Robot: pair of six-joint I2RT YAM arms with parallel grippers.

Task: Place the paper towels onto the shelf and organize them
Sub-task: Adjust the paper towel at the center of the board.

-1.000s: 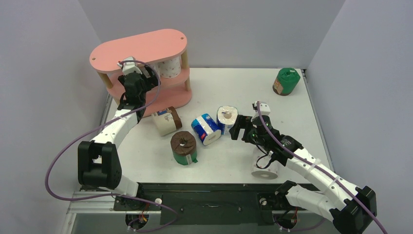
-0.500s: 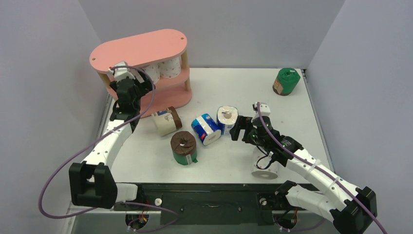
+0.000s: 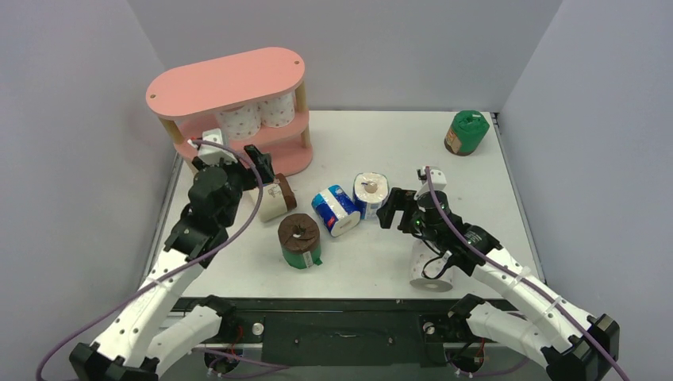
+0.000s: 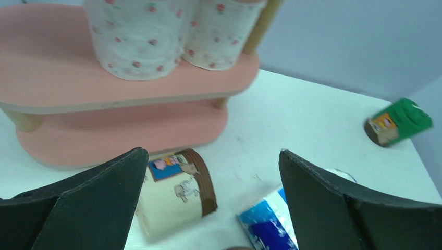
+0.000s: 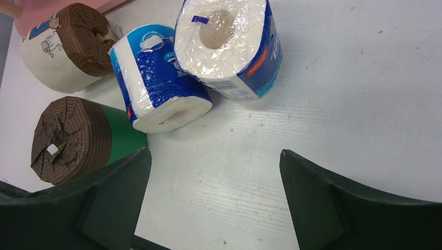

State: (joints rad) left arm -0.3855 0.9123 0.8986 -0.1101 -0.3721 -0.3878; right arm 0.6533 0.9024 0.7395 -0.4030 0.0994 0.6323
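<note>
Shelf (image 3: 226, 79), pink, three tiers, upper left of the overhead view: two dotted white rolls (image 4: 140, 36) are stood upright, touching, on the middle board; no roll is seen on the top or bottom board. Six rolls are counted on the bench (image 3: 373, 151) and are left to be placed. A beige-and-brown roll (image 3: 270, 198) is laid on its side just in front of the shelf. A brown-topped green roll (image 3: 299, 238) is stood at centre. A blue-and-white roll (image 3: 335, 210) is laid on its side, touching an upright blue-and-white roll (image 3: 371, 193). A green roll (image 3: 466, 132) is set well apart at upper right. A white roll (image 3: 432, 274) is laid at lower right, partly hidden under the right arm. The left gripper (image 4: 211, 152) is held wide open and empty above the beige-and-brown roll. The right gripper (image 5: 213, 151) is likewise spread open and empty, near the upright blue-and-white roll. The task is judged about a quarter done.
</note>
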